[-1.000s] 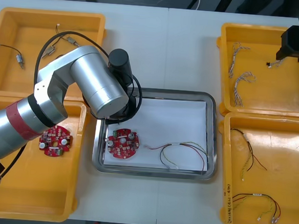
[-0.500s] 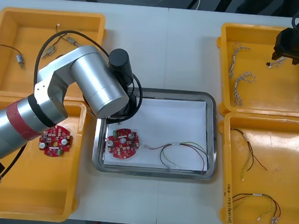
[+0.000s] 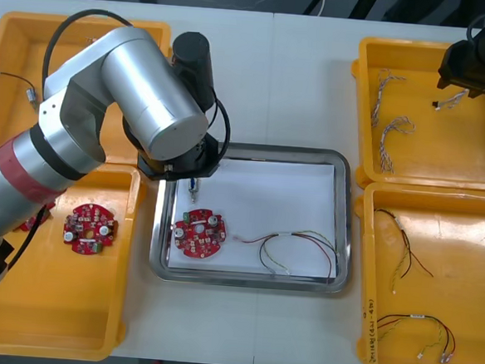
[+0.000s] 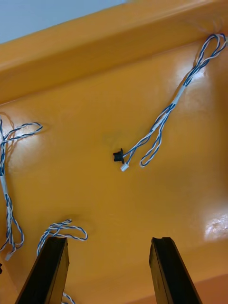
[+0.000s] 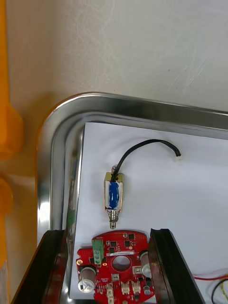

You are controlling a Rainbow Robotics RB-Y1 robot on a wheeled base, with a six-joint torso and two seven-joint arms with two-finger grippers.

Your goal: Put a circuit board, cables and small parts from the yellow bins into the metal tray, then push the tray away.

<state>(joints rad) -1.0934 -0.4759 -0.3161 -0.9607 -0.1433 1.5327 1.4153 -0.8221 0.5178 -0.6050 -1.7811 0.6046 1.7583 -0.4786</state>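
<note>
Small metal part lies beyond left pincer.

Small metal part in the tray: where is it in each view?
Front view: small metal part in the tray's far left corner.
Left wrist view: beyond the left pincer's open fingers.
Right wrist view: right pincer faces twisted cables in a yellow bin instead.
Shared landmark: the red circuit board beside it.

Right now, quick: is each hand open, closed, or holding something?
Left hand: open, empty, over the metal tray.
Right hand: open, empty, over a yellow bin of blue and white cables.
</note>
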